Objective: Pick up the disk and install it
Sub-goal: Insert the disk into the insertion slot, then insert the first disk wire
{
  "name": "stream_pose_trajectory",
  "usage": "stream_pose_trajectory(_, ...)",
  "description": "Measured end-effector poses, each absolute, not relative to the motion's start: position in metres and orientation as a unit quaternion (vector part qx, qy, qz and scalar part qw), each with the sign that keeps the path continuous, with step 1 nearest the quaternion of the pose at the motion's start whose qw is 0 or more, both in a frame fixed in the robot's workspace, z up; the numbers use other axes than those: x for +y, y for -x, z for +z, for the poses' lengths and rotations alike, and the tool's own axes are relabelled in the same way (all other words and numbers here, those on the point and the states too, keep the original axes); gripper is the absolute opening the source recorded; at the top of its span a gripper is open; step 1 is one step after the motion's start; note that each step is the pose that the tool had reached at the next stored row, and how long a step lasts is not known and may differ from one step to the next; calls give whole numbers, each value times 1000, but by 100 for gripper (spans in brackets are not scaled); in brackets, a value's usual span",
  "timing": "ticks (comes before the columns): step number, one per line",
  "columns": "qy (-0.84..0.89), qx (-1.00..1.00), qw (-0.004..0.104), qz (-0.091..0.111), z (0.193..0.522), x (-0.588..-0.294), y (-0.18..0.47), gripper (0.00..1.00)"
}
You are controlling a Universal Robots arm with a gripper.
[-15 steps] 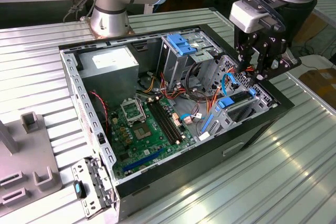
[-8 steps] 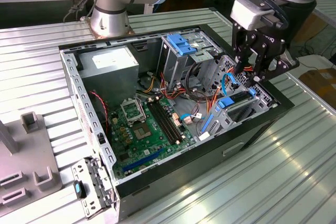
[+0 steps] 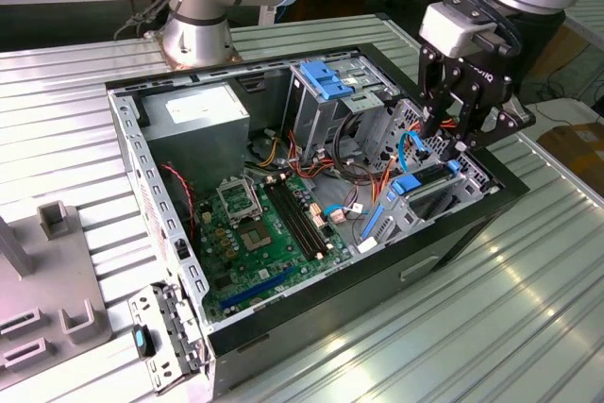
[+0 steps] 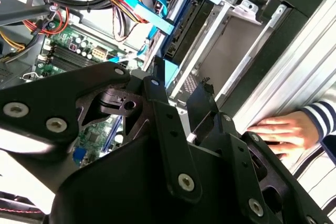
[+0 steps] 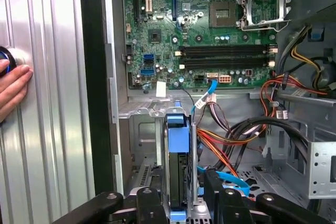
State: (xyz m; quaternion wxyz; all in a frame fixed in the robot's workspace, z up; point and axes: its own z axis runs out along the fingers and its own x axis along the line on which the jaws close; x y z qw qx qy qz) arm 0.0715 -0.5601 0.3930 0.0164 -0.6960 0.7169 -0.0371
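The gripper [image 3: 450,137], fingers [image 5: 149,202] open astride the disk [image 5: 179,179], hovers; the disk seems nearly seated in the computer case [image 3: 377,278], at the exterior view's right.

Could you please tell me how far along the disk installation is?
Done: the disk already sits slotted inside the computer case, at a corner. In hand: nothing; the hand hovers open over the disk's end. Left: I cannot tell whether it is fully seated.
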Motion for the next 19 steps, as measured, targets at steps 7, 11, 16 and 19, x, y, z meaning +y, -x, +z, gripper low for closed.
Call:
stream_pose_trajectory(7, 693, 720, 5, -26, 380, -560, -87, 44)
stream_pose_trajectory(11, 692, 721, 3, -25, 378, -557, -87, 44)
stream_pose_trajectory(16, 693, 721, 3, -25, 378, -557, -87, 44)
stream_pose_trajectory(19, 693, 721, 3, -25, 378, -557, -87, 44)
